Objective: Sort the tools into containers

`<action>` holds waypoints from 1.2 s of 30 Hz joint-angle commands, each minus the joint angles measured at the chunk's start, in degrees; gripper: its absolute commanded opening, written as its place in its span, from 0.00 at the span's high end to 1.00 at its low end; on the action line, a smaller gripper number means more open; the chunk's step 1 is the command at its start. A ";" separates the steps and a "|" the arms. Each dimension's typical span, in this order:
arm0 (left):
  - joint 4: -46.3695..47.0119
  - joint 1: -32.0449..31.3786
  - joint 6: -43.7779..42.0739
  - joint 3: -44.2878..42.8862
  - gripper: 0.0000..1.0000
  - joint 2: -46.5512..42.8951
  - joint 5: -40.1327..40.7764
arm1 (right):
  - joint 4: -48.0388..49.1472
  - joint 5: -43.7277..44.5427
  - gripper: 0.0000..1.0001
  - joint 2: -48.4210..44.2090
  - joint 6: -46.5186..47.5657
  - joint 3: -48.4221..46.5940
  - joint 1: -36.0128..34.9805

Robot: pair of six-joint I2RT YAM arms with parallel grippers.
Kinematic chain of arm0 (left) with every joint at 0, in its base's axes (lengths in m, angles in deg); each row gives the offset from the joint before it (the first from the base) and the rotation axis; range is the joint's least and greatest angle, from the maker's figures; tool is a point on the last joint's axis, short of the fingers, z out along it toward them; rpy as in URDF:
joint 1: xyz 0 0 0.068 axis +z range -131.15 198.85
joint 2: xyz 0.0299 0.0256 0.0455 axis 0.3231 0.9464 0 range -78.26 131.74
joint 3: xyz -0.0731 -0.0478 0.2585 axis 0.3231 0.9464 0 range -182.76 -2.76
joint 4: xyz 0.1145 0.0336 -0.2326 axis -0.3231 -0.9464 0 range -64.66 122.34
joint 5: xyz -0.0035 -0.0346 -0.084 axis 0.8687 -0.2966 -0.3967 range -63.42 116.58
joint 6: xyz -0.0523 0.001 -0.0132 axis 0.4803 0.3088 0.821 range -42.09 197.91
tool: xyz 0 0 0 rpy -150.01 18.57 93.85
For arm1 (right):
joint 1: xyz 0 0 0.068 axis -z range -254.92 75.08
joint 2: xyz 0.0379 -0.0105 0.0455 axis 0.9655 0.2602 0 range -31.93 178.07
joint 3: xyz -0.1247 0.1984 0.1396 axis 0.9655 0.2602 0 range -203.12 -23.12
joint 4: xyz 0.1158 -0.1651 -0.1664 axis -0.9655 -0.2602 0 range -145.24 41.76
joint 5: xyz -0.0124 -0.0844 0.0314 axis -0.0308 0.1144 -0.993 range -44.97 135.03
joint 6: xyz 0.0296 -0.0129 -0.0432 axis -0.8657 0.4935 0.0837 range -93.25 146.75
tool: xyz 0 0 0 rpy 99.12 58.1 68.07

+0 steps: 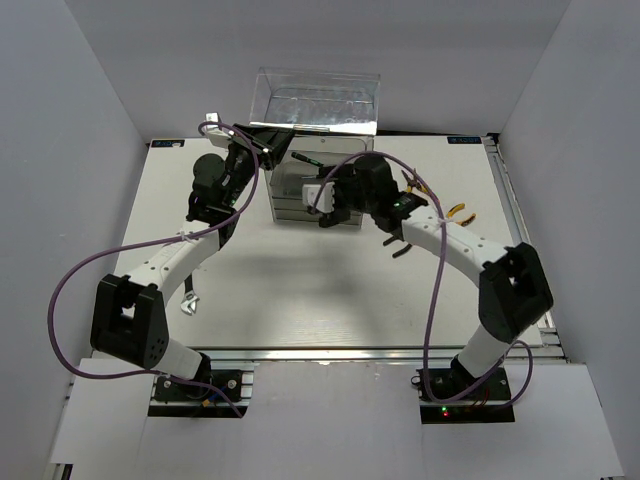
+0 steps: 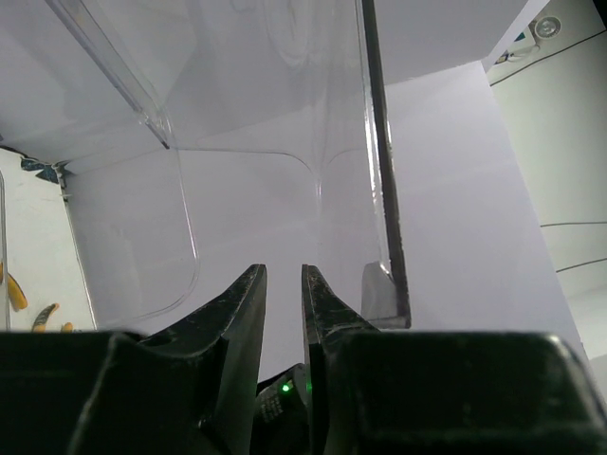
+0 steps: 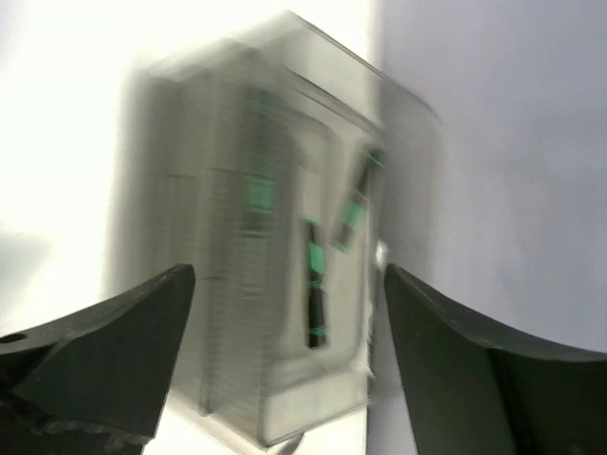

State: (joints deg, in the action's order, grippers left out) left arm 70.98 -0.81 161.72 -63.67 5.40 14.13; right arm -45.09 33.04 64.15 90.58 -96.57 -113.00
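The clear drawer cabinet [image 1: 300,190] stands at the middle back of the table. Its clear lid [image 1: 320,100] is swung open, above and behind it. My left gripper [image 1: 268,140] is at that lid's near left corner. In the left wrist view its jaws [image 2: 283,284] stand a narrow slit apart under the lid [image 2: 237,114]. My right gripper [image 1: 325,205] is open and empty in front of the cabinet [image 3: 285,284], which is blurred there. Black screwdrivers with green bands [image 3: 318,284] lie inside. Orange-handled pliers [image 1: 455,212] lie right of the right arm. A small silver wrench [image 1: 190,303] lies by the left arm.
White walls close in the table on the left, right and back. Purple cables [image 1: 60,290] loop off both arms. A dark slim tool [image 1: 400,250] lies under the right forearm. Orange handles [image 2: 45,318] show through the clear plastic at the left edge of the left wrist view.
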 commanded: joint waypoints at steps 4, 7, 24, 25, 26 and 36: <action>1.01 0.15 -1.19 0.34 0.67 -4.03 0.67 | -34.43 -27.90 0.26 -6.95 16.59 -3.63 1.08; -0.74 0.15 -1.02 3.06 0.67 -5.34 1.72 | -34.19 -30.28 0.39 -10.01 13.26 -1.36 0.91; -2.60 0.15 -1.02 7.47 0.67 -5.08 1.64 | 10.70 6.00 0.23 -19.00 -2.48 14.57 -3.84; -2.60 0.15 -1.02 7.55 0.66 -5.08 1.64 | 11.77 6.71 0.23 -18.64 -2.40 14.22 -3.84; -2.60 0.15 -1.02 7.64 0.66 -5.17 1.72 | 12.91 7.93 0.23 -18.29 -2.48 13.86 -3.75; -2.95 0.15 -1.19 9.66 0.66 -5.78 1.55 | 21.18 8.21 0.15 -19.43 -0.29 14.65 -3.75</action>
State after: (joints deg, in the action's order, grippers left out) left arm 67.37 -0.81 161.21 -55.25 1.57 15.64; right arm -30.73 39.79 46.38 90.17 -80.99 -116.63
